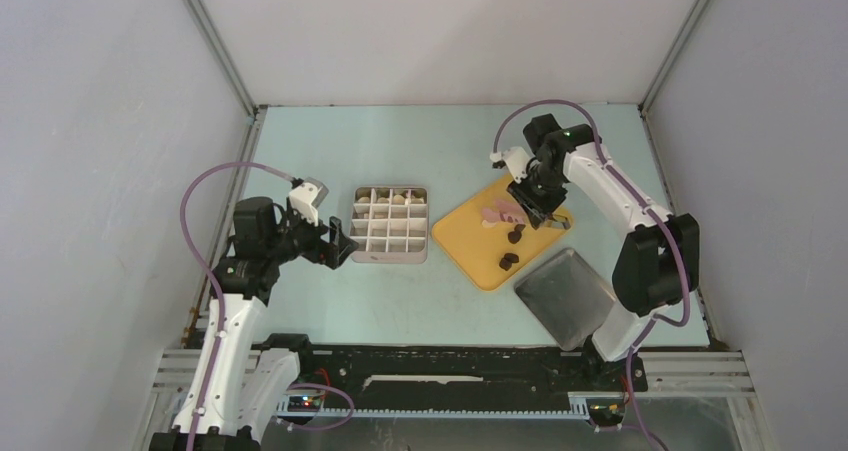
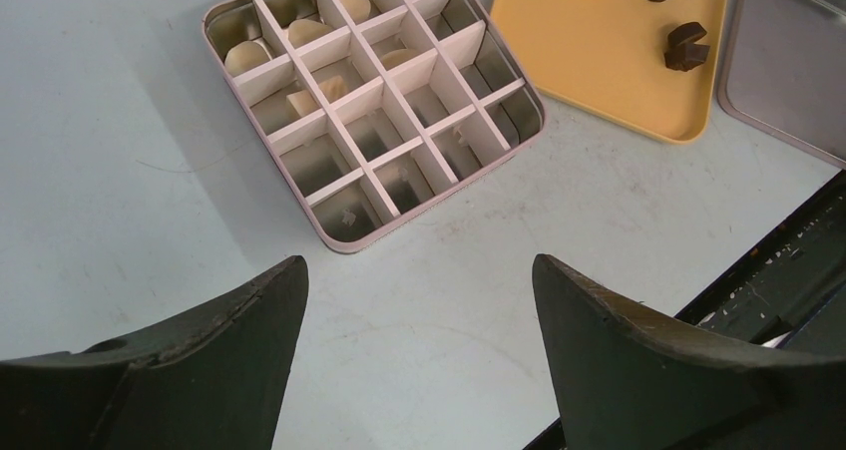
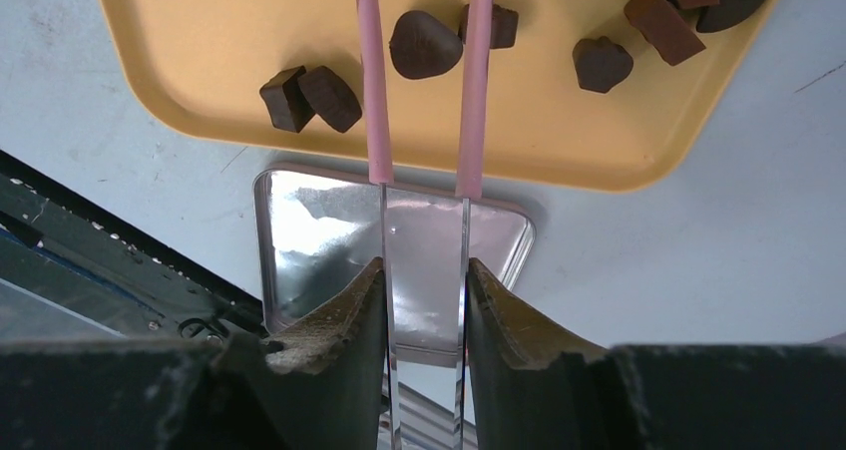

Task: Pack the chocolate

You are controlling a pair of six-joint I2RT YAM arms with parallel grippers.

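Beyond the right claw, which pinches the tongs, a dark chocolate sits between their tips on the tray. It looks like the pick-up step, so a squeeze should come next. Beside the box, the left claw hangs spread.

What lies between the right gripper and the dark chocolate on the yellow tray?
The pink tongs, held in the right gripper, span that stretch, their arms flanking one dark chocolate on the yellow tray. Right wrist view shows it.
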